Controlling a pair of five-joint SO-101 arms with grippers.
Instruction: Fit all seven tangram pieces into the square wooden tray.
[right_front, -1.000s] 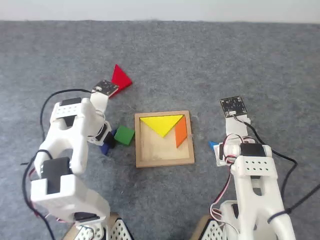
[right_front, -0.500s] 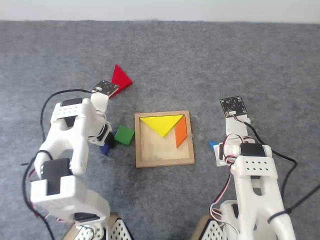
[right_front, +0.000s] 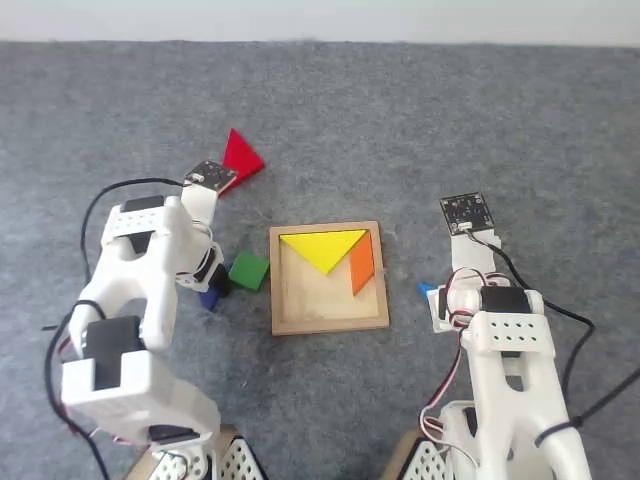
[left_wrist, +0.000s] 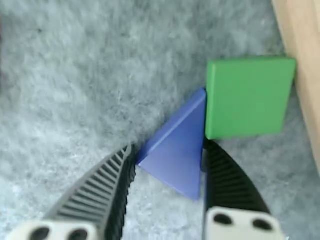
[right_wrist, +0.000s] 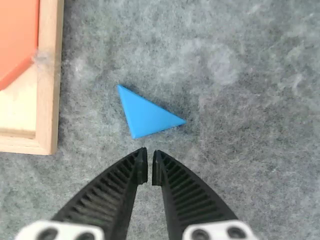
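Note:
The square wooden tray (right_front: 279, 310) lies mid-table with a yellow triangle (right_front: 325, 247) and an orange piece (right_front: 362, 264) in its far part. To its left lie a green square (right_front: 248, 270) and a dark blue triangle (right_front: 210, 297). In the left wrist view my left gripper (left_wrist: 167, 149) holds the dark blue triangle (left_wrist: 175, 155) between both fingers as it lies on the carpet against the green square (left_wrist: 247, 97). My right gripper (right_wrist: 149, 156) is shut and empty, its tips just short of a light blue triangle (right_wrist: 146, 118), which sits right of the tray (right_wrist: 50, 100).
A red triangle (right_front: 241, 155) lies apart at the back left, beyond the left arm. Grey carpet covers the whole table. The tray's near half is bare wood. Open carpet stretches behind the tray and to the far right.

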